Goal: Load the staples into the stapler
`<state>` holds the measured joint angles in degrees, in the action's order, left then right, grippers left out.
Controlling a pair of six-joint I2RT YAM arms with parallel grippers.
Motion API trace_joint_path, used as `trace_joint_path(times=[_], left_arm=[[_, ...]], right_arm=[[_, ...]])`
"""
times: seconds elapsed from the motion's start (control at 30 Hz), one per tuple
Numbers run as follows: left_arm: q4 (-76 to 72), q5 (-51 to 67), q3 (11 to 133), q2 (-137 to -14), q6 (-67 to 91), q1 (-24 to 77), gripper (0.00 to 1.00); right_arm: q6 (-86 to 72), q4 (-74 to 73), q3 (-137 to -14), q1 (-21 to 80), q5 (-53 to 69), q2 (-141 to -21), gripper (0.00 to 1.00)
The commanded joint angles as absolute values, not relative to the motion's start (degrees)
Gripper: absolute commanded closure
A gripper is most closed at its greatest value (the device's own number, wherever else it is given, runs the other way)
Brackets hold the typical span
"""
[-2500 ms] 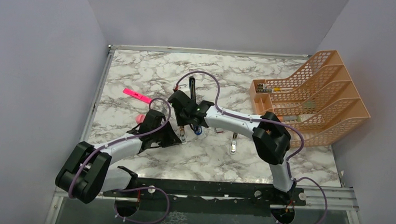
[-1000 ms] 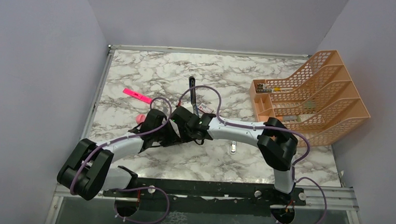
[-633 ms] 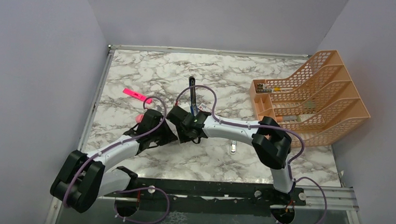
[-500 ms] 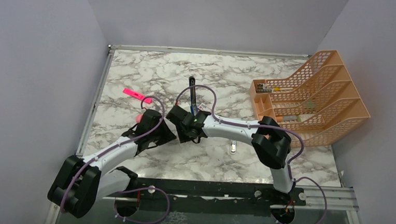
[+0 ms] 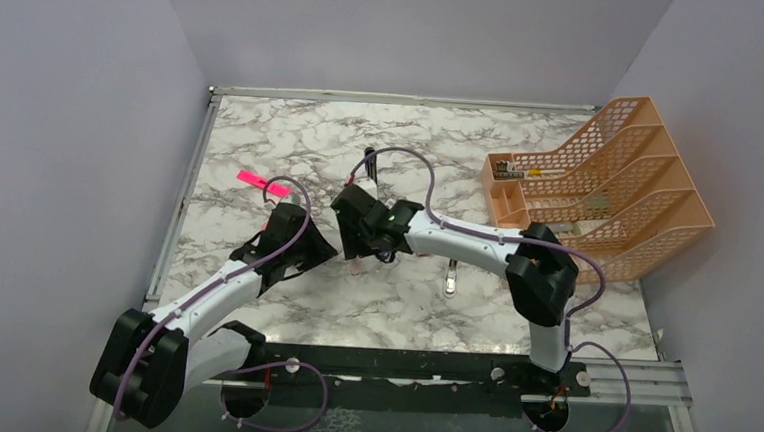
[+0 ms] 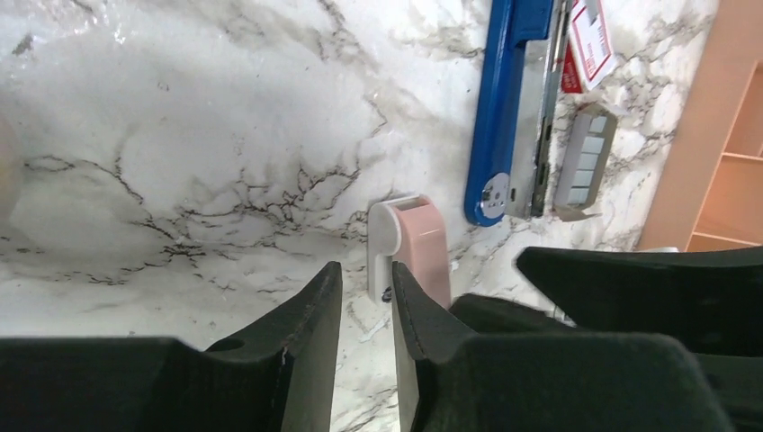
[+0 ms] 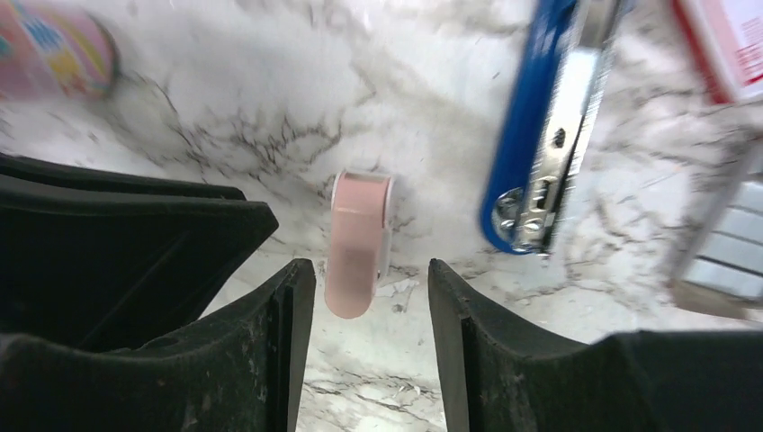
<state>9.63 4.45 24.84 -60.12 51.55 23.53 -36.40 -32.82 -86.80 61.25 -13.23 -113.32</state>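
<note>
The blue stapler [image 6: 508, 108] lies open on the marble, its silver rail [image 6: 543, 117] showing; it also shows in the right wrist view [image 7: 540, 126] and, partly hidden, in the top view [image 5: 369, 163]. A grey block of staples [image 6: 583, 162] lies beside it, next to the red-and-white box [image 6: 589, 40]. My left gripper [image 6: 364, 270] is empty, its jaws a narrow gap apart, just short of the pink eraser [image 6: 421, 247]. My right gripper [image 7: 369, 265] is open and empty, with the eraser [image 7: 355, 243] just ahead of its fingertips. Both grippers [image 5: 308, 247] [image 5: 358, 250] meet mid-table.
A pink marker [image 5: 263, 182] lies at the back left. An orange mesh organizer [image 5: 601, 179] stands at the right. A small silver object [image 5: 449, 278] lies beside the right arm. A pink patterned object [image 7: 54, 45] sits near the left arm.
The two grippers have opened wider. The left one rose and the right one shifted, with the pink eraser between them.
</note>
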Motion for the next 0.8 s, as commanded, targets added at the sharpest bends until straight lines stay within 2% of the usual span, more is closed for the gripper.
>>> trace_joint_path(times=[0.0,0.1,0.2,0.37,0.53,0.77], left_arm=[[9.53,3.62,27.99,-59.29,51.91,22.64,0.70],[8.09,5.71,29.11,-59.80,51.80,22.37,0.61],[6.46,8.31,30.39,-61.07,51.71,22.28,0.53],[4.60,10.64,32.07,-63.20,51.48,22.23,0.41],[3.76,11.69,33.29,-65.47,50.77,22.17,0.36],[2.10,14.51,34.16,-69.74,49.62,22.23,0.34]], right_arm=[[-35.49,-29.32,-87.92,57.22,-16.49,-105.46,0.45],[-33.26,-26.99,-87.03,53.30,-18.19,-103.32,0.42],[-29.38,-24.15,-88.66,49.31,-17.87,-103.37,0.34],[-20.38,-19.80,-95.61,46.32,-16.90,-108.96,0.23],[-16.04,-20.23,-104.52,44.89,-16.67,-116.26,0.21],[-13.92,-22.29,-114.66,43.62,-16.94,-123.52,0.22]])
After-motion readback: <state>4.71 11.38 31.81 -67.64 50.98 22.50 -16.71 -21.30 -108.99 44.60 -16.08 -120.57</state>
